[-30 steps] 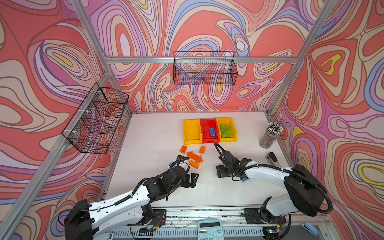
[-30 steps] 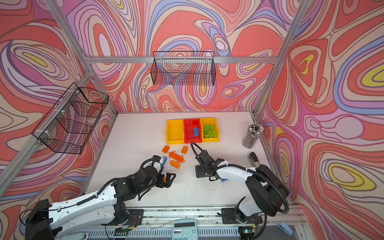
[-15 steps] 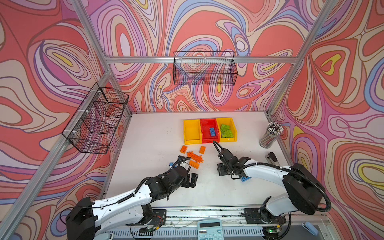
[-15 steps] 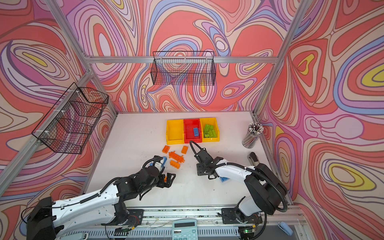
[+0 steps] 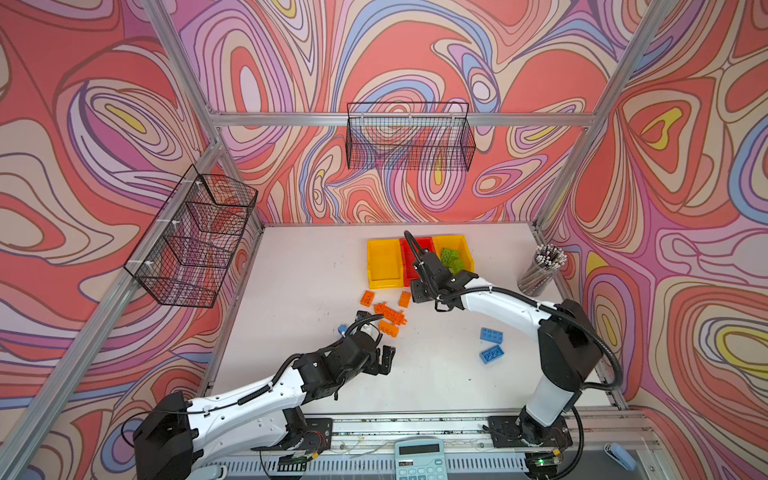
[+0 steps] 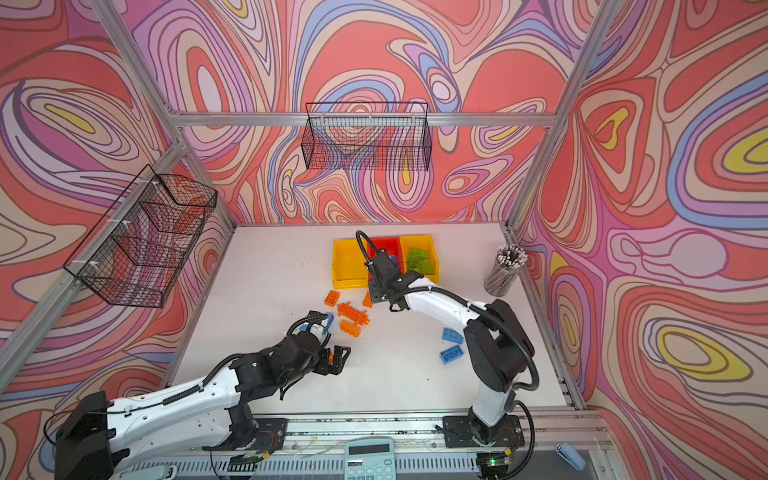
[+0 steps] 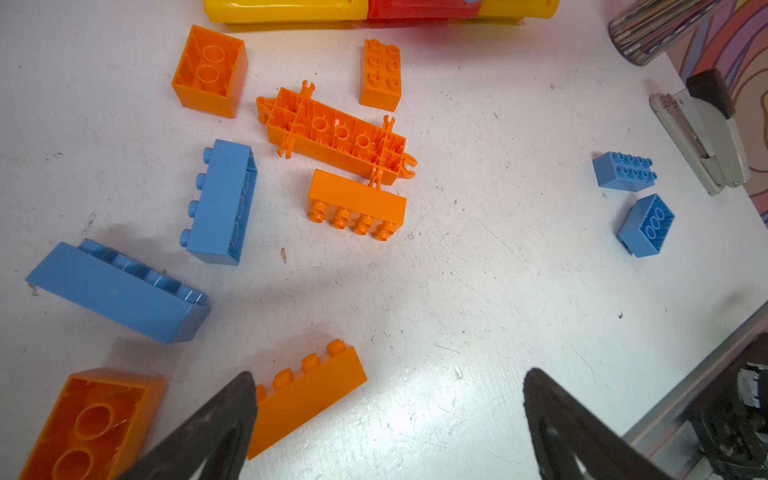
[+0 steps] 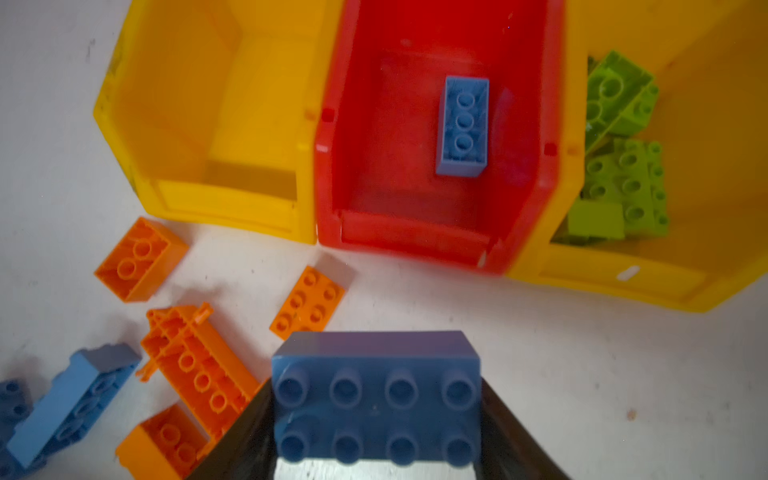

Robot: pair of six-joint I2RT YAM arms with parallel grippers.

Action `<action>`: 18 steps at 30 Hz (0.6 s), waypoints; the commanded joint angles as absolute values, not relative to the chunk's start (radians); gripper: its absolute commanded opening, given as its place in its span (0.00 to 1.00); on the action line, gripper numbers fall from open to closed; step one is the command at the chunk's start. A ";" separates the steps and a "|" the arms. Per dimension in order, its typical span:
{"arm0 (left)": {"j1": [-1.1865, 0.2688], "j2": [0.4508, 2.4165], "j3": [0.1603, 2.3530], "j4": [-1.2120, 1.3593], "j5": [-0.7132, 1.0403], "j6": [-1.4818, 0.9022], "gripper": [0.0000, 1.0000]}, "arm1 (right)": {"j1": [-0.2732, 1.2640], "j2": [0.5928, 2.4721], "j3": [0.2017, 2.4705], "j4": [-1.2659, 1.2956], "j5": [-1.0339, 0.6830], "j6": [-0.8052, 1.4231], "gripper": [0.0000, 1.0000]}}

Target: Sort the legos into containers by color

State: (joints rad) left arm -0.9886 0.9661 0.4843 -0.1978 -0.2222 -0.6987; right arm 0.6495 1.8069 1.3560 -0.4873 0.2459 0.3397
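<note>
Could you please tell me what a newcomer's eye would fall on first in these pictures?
The swirling red, pink and purple walls dominate both top views. At the back of the white table, the right pincer grips a blue brick by the red bin, while orange bricks lie scattered at mid-table near the open left pincer.

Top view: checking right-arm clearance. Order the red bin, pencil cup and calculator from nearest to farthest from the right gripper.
From the right gripper:
1. red bin, directly ahead.
2. pencil cup, right table edge.
3. calculator, front rail.
</note>
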 commanded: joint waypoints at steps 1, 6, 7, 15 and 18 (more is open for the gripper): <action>-0.989 0.976 0.506 -0.230 -0.270 -0.670 1.00 | 0.598 1.896 1.462 -0.530 0.248 0.282 0.49; -0.989 0.990 0.564 -0.233 -0.303 -0.643 1.00 | 0.538 2.012 1.614 -0.545 0.210 0.261 0.49; -0.989 0.995 0.571 -0.232 -0.309 -0.639 1.00 | 0.528 2.033 1.644 -0.550 0.203 0.257 0.49; -0.986 1.048 0.625 -0.244 -0.340 -0.588 1.00 | 0.484 2.170 1.834 -0.583 0.169 0.244 0.52; -0.984 1.057 0.631 -0.242 -0.344 -0.579 1.00 | 0.476 2.218 1.906 -0.602 0.159 0.239 0.57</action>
State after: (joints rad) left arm -0.9882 1.0508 0.6044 -0.2169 -0.3164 -0.6018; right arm 0.4824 2.1902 1.8561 -0.5640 0.1783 0.2581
